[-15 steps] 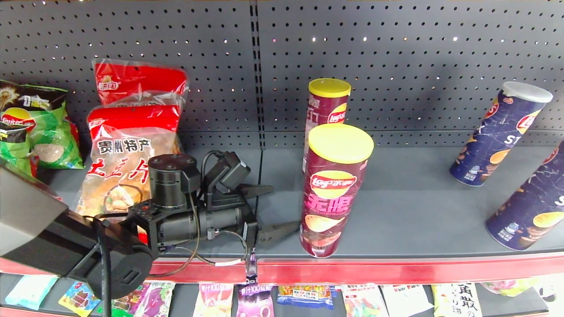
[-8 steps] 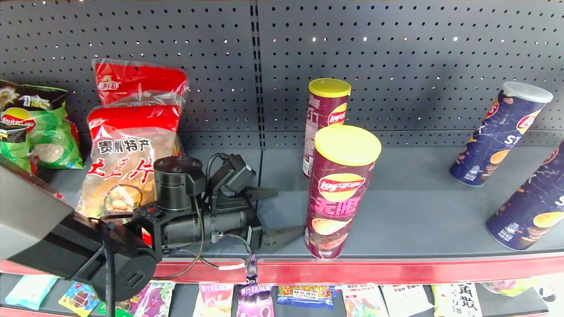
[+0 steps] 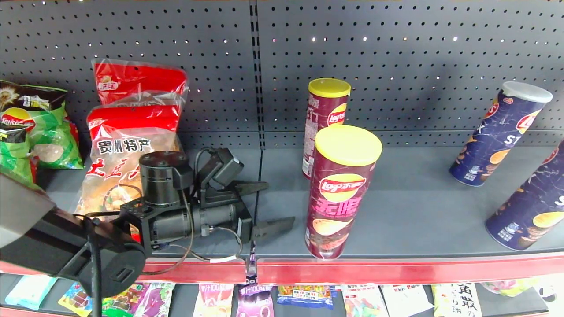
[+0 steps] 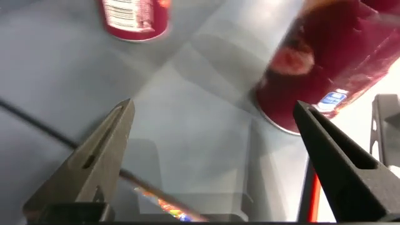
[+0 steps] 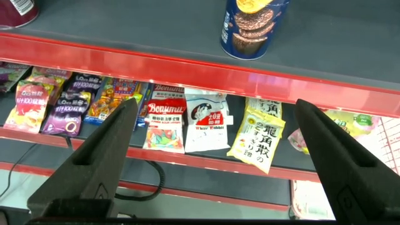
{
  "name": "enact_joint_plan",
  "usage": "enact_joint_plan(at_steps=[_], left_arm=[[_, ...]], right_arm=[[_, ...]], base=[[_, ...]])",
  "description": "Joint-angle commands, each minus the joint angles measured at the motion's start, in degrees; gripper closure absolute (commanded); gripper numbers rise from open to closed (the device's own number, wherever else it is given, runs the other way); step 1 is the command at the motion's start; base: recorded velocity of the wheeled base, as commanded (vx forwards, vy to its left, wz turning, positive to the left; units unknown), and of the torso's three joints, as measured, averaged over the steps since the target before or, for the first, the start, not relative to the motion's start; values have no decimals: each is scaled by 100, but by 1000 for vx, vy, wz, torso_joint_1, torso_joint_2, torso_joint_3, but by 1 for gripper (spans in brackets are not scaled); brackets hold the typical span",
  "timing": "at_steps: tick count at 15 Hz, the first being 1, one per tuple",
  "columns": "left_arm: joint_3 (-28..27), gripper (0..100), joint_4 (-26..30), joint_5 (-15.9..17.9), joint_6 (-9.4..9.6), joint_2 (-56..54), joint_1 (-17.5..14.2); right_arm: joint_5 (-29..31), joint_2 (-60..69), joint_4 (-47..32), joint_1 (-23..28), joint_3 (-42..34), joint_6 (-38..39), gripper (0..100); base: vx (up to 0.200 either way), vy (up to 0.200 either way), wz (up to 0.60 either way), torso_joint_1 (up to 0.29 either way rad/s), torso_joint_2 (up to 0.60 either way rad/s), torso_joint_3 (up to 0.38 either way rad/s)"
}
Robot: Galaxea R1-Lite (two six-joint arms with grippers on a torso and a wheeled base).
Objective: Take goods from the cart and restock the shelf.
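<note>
A maroon chip can [image 3: 341,189] with a yellow lid stands upright near the front edge of the grey shelf [image 3: 418,211]. My left gripper [image 3: 280,204] lies just left of it, open and empty, with a small gap between its near fingertip and the can. In the left wrist view the left gripper [image 4: 214,106] points at the same can [image 4: 337,56]. A second maroon can [image 3: 326,114] stands behind. My right gripper [image 5: 215,105] is open and empty, below the red shelf edge [image 5: 187,62].
Red snack bags [image 3: 128,145] and green chip bags [image 3: 35,127] stand behind the arm. Two blue cans [image 3: 500,134] [image 3: 528,207] lean at the right. Between the maroon and blue cans the shelf is bare. Small snack packets [image 5: 206,119] fill the lower shelf.
The front maroon can shifted slightly right, then stayed put. My left gripper first pushed toward it, then drew back a little to the left, still open.
</note>
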State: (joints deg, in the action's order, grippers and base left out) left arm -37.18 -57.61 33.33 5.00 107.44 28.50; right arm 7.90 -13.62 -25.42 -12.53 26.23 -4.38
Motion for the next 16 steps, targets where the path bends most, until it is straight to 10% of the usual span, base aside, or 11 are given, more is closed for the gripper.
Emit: enact_joint_plan(at_steps=[1, 3, 7, 11, 14, 16], left_arm=[[18, 0, 268, -11, -8, -733, -547], [44, 0, 690, -204, -52, -1357, -811], [510, 0, 2703, -1725, -623, -3774, -917], [914, 0, 4091, -4836, -596, -5532, -855], [1688, 0, 5709, -5012, -473, -7852, -521], [1626, 0, 7915, -5020, -412, -9487, -688]], right_arm=[[-17, 17, -7, -21, -39, -11, 0], [-25, 96, -7, -30, -127, -19, 0], [27, 395, -16, -12, -400, -37, 0], [335, 738, -25, 23, -663, -63, 0], [361, 790, 2, 14, -734, -72, 0], [379, 790, 10, 14, -760, -107, 0]], base=[[0, 0, 0, 0, 0, 0], [0, 0, 0, 0, 0, 0], [0, 0, 0, 0, 0, 0], [0, 0, 0, 0, 0, 0], [0, 0, 0, 0, 0, 0], [0, 0, 0, 0, 0, 0]])
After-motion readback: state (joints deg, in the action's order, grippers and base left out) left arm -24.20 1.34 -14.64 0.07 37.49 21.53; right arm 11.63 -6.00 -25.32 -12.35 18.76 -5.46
